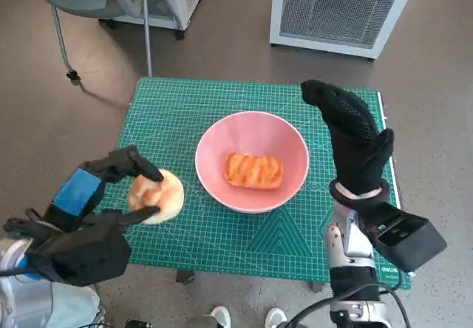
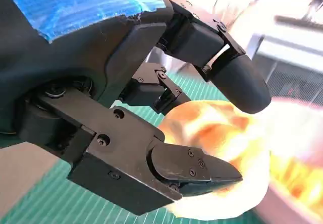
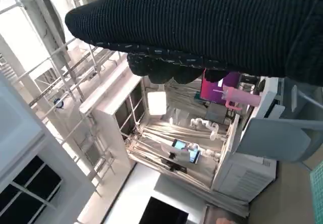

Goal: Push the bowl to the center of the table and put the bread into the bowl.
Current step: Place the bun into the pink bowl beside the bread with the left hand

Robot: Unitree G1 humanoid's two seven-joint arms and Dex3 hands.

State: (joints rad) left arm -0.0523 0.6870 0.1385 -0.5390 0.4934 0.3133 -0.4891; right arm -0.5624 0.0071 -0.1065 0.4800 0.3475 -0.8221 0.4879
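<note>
Bun (image 2: 222, 148) pinched by left robot hand (image 2: 151, 108), close-up.

No text, label, brand or number can be read in any view. The green cutting mat (image 1: 222, 114) carries pale printed grid lines and tiny marks along its near right edge, too small to read.

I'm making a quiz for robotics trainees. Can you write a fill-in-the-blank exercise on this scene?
1. The bowl is coloured ____.
2. The round bun is gripped by the ____ robot hand.
3. The striped pastry lies inside the ____.
4. The mat on the table is coloured ____.

Missing words: pink; left; bowl; green
</note>
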